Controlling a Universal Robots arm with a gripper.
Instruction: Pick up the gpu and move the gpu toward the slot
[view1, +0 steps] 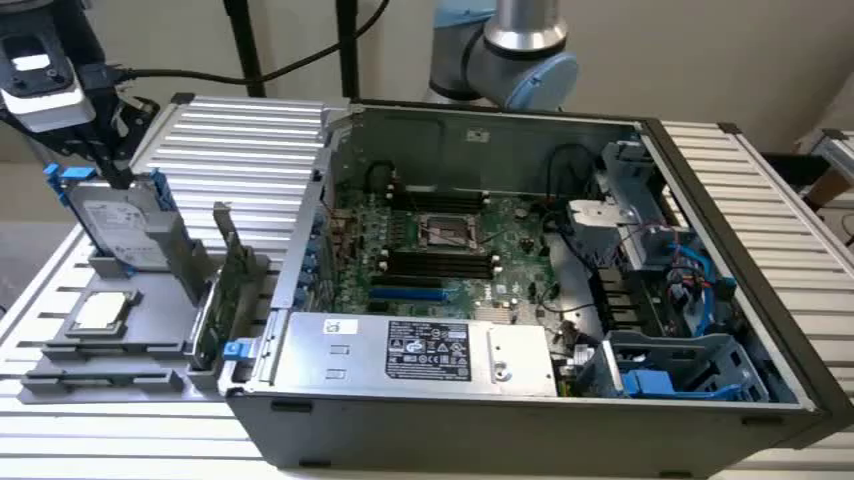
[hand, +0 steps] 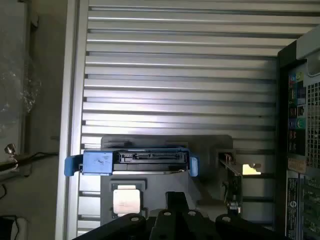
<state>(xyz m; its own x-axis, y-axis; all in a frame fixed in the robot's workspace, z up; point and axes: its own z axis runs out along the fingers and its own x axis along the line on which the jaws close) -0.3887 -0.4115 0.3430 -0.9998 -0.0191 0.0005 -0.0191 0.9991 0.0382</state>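
The gpu (view1: 242, 274) is a thin green card standing on edge in a grey holder (view1: 80, 352), just outside the computer case's wall on the exterior view's left. Its silvery bracket points up. In the wrist view the gpu (hand: 232, 186) is a dark sliver beside the hard drive. My gripper (view1: 116, 172) hangs over the top edge of the silver hard drive with blue rails (view1: 127, 232), away from the gpu and holding nothing. The gripper (hand: 175, 212) is dark at the wrist picture's edge. The motherboard (view1: 454, 250) with its slots lies inside the open case.
A small square processor chip (view1: 104, 312) lies flat in the holder, in front of the hard drive (hand: 131, 161). The open computer case (view1: 747, 330) takes up the middle and the exterior view's right. Ribbed aluminium table slats (view1: 240, 130) run behind the holder.
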